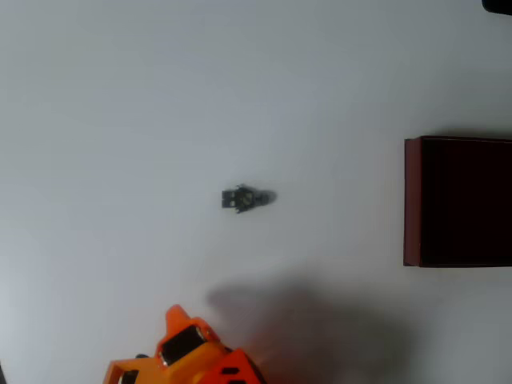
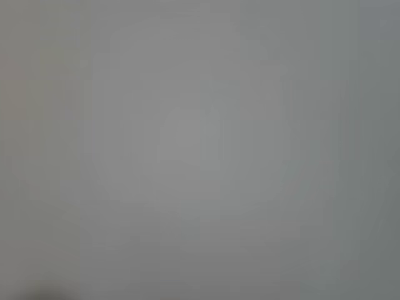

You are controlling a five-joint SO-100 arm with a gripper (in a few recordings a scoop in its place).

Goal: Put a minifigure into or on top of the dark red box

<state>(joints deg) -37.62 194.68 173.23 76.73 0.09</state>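
The minifigure lies flat on the white table near the middle of the overhead view, its paler head pointing right. The dark red box stands at the right edge, open side up, its inside almost black and partly cut off by the frame. The orange gripper pokes in at the bottom left, well below and left of the minifigure and touching nothing. Its fingers are not distinct enough to tell open from shut. The wrist view gives a blurred, plain grey surface.
The white table stretches bare around the minifigure and between it and the box. The arm casts a soft shadow along the bottom centre. A small dark object sits at the top right corner.
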